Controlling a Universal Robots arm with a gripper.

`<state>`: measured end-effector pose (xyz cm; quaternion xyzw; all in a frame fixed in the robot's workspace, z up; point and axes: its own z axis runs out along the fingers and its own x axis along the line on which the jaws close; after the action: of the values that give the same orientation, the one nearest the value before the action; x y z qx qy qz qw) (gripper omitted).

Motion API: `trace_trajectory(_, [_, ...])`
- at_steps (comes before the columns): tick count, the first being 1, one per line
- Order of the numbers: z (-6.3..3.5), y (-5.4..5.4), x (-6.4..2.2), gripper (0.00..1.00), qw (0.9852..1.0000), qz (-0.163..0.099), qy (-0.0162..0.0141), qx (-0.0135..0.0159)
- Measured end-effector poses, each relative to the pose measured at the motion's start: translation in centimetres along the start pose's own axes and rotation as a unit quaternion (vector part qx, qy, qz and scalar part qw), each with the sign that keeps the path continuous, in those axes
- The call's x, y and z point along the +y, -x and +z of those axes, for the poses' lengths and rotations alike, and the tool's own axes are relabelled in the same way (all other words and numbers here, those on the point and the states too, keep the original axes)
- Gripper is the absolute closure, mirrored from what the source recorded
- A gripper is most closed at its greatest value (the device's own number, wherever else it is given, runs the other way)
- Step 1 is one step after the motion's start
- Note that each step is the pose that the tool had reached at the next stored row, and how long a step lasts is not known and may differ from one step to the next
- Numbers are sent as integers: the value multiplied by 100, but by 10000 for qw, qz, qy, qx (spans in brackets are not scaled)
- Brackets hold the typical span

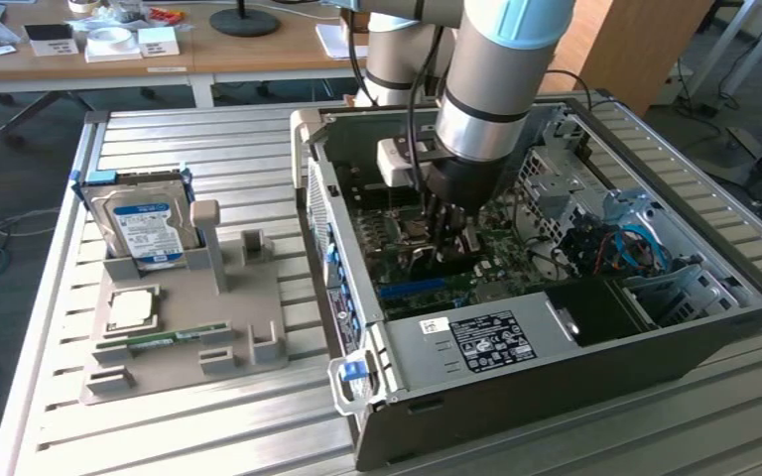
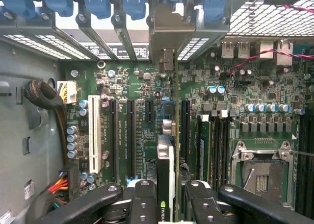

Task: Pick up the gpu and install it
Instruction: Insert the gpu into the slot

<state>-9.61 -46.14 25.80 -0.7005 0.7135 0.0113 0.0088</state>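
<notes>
The gpu (image 2: pixel 166 158) stands edge-on between my two black fingers (image 2: pixel 142 202), a thin dark card with a green logo at the near end. My gripper (image 2: pixel 169 200) is shut on it. The card runs over the long black slots of the green motherboard (image 2: pixel 142 89), and its grey end bracket (image 2: pixel 166 57) reaches the row of rear slot openings. Whether it sits fully in a slot I cannot tell. In the exterior view my gripper (image 1: pixel 450 220) is low inside the open computer case (image 1: pixel 487 397), hiding most of the card.
A grey fixture tray (image 1: pixel 183 362) on the exterior view's left holds a blue-labelled hard drive (image 1: pixel 143 226), a square chip (image 1: pixel 132 308) and a green memory stick (image 1: pixel 167 338). Inside the case are a white slot (image 2: pixel 93 133), a processor socket (image 2: pixel 262 174), blue cables (image 1: pixel 626 248) and a wire bundle (image 2: pixel 45 94).
</notes>
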Motion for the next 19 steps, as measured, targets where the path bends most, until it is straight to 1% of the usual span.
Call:
trace_trajectory(9, [0, -1, 29, 73, 10000, 0, 0, 0])
trace_trajectory(10, [0, -1, 33, 73, 10000, 0, 0, 3])
trace_trajectory(13, [2, 1, 51, 73, 10000, 0, -17, 38])
trace_trajectory(14, [2, 2, 53, 73, 10000, 0, -19, 44])
trace_trajectory(19, [1, 2, 54, 73, 10000, 0, -19, 46])
